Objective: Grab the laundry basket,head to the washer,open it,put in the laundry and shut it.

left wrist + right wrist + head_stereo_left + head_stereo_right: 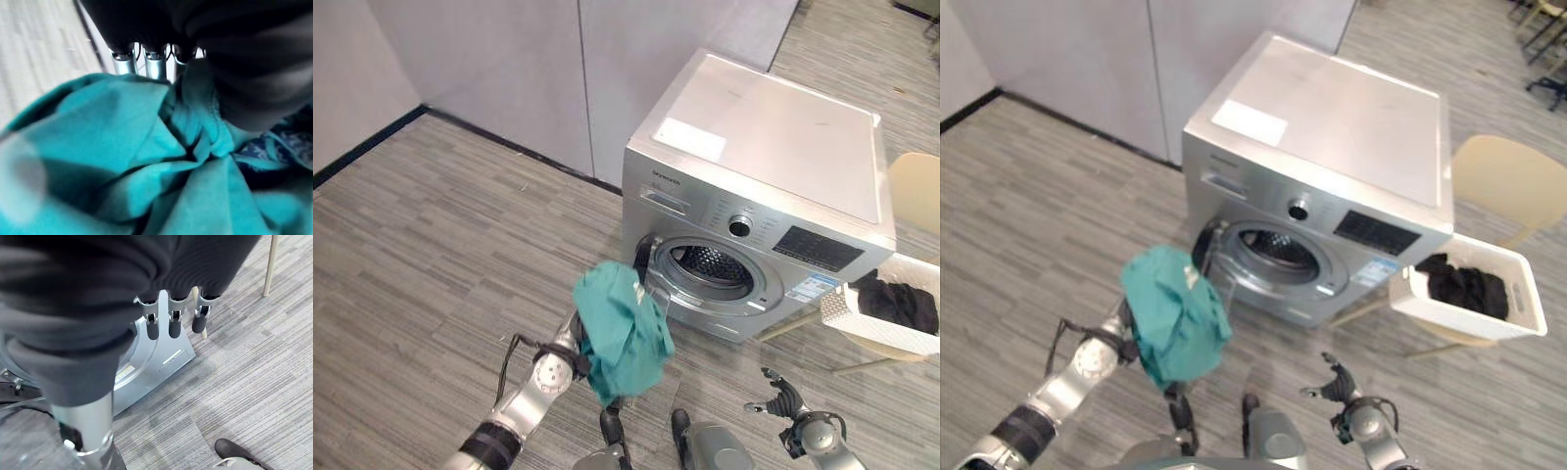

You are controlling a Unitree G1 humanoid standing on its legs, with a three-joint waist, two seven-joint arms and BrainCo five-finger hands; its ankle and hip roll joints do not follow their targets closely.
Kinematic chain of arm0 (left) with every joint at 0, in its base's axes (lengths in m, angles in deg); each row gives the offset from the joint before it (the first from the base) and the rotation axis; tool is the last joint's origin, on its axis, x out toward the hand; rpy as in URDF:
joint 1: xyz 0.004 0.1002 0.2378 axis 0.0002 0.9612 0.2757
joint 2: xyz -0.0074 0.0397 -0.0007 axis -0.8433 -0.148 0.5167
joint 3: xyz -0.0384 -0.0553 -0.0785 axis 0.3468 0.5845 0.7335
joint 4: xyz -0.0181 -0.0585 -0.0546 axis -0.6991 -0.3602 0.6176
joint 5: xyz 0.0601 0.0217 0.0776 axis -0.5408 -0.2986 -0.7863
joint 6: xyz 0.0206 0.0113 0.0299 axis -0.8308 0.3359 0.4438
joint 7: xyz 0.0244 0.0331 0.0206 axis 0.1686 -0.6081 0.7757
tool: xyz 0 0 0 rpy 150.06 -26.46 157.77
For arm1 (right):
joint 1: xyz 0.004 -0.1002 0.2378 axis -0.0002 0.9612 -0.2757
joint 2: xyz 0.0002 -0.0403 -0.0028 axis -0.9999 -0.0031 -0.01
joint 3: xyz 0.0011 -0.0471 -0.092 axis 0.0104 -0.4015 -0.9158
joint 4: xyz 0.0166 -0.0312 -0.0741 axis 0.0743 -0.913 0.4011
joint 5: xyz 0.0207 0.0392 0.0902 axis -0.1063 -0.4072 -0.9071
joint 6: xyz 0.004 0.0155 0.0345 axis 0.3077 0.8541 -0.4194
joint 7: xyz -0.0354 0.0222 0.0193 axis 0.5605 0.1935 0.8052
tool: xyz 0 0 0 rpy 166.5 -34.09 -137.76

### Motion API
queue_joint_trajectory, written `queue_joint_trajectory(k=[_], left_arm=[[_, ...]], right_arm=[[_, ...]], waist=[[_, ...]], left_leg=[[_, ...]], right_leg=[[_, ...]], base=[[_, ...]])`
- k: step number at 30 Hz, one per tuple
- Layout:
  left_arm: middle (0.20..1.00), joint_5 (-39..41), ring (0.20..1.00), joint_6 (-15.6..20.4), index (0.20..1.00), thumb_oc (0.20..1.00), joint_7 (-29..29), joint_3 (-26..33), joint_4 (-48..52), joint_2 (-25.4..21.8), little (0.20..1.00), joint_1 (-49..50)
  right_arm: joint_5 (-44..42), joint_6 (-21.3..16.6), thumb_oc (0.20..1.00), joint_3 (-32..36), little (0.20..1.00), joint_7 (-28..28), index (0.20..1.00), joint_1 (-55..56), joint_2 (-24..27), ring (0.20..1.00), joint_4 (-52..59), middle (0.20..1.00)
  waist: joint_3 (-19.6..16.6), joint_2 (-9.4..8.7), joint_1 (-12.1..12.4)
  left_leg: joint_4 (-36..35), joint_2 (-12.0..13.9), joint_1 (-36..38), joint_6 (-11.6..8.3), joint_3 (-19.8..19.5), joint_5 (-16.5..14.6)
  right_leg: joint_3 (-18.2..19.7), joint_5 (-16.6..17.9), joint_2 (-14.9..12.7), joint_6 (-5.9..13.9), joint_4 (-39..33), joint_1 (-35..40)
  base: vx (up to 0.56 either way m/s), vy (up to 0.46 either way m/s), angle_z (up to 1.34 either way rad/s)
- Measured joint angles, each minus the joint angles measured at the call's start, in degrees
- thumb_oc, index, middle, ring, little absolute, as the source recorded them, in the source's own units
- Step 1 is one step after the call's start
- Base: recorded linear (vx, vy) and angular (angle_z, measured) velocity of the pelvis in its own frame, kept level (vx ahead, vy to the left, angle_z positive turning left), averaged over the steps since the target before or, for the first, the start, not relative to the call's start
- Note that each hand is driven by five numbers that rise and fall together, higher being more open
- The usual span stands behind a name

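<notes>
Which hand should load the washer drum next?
Left. The left hand is shut on the teal garment, held just in front of the open washer drum. The right hand is open, holding nothing, low and off to the side.

What I can't make out

The bunched teal cotton garment [625, 331] covers my left hand [146, 61], so its fingertips are hidden in cloth. The crumpled black clothes [1467, 287] in the white perforated plastic laundry basket [1449, 318] are too small to identify.
</notes>
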Motion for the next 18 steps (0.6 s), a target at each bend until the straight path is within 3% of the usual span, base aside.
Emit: queue_joint_trajectory(k=[3,4,7,9,13,18], left_arm=[[0.2,0.0,0.2,1.5,0.2,0.2,-1.0,1.2,4.7,0.2,0.2,-0.2],[0.2,-0.2,0.2,2.0,0.2,0.2,-1.0,1.0,5.0,0.3,0.2,-0.2],[0.2,-0.6,0.2,2.0,0.2,0.2,-0.9,-0.2,5.0,0.3,0.2,0.0],[0.2,-2.2,0.2,2.0,0.2,0.2,-0.3,-1.7,5.0,0.3,0.2,0.1],[0.2,-2.4,0.2,2.0,0.2,0.2,1.6,-3.7,4.9,0.7,0.2,0.1],[0.2,-2.4,0.2,2.4,0.2,0.2,1.7,-4.6,3.7,3.6,0.2,-1.2]], right_arm=[[0.0,0.0,1.0,-0.1,1.0,-0.1,1.0,-0.6,-0.1,1.0,0.0,1.0],[0.0,0.0,1.0,0.1,1.0,-0.1,1.0,-0.8,-0.1,1.0,-0.2,1.0],[0.0,0.0,1.0,0.4,1.0,-0.2,1.0,-0.6,0.0,1.0,-0.3,1.0],[0.0,0.0,1.0,0.6,1.0,-0.1,1.0,-0.3,0.2,1.0,-0.3,1.0],[-0.1,-0.1,1.0,1.0,1.0,0.5,1.0,0.2,0.4,1.0,-0.4,1.0],[-0.1,0.0,1.0,1.8,1.0,0.8,1.0,-0.4,1.7,1.0,-1.0,1.0]], waist=[[0.0,0.07,1.2],[0.2,0.59,1.4],[0.0,1.46,1.2],[-0.4,2.23,1.1],[-0.7,1.44,1.2],[-1.3,1.84,-0.2]], left_leg=[[0.2,-0.1,0.0,0.02,2.3,-1.1],[0.7,-0.1,0.0,-0.31,2.5,-1.4],[1.3,0.2,0.1,-0.8,2.4,-1.7],[1.6,0.5,0.4,-0.94,1.6,-1.6],[9.6,1.9,-0.6,-1.47,0.9,-1.6],[15.9,3.1,-2.5,-2.22,-3.7,-1.8]], right_leg=[[-8.9,0.0,-1.3,-0.1,-0.7,-0.8],[-10.1,0.2,-1.3,-0.44,-1.9,-0.2],[-8.7,0.3,-0.3,-0.56,-2.7,0.5],[-7.3,2.1,1.0,-2.37,-4.1,1.6],[-6.4,0.8,1.3,-5.44,-4.4,4.1],[-5.5,2.6,1.9,-7.28,-7.3,6.8]], base=[[0.06,-0.051,-0.41],[0.14,-0.113,-0.17],[0.11,-0.124,0.02],[0.06,-0.158,0.15],[0.03,-0.132,0.0],[0.05,-0.026,-0.07]])
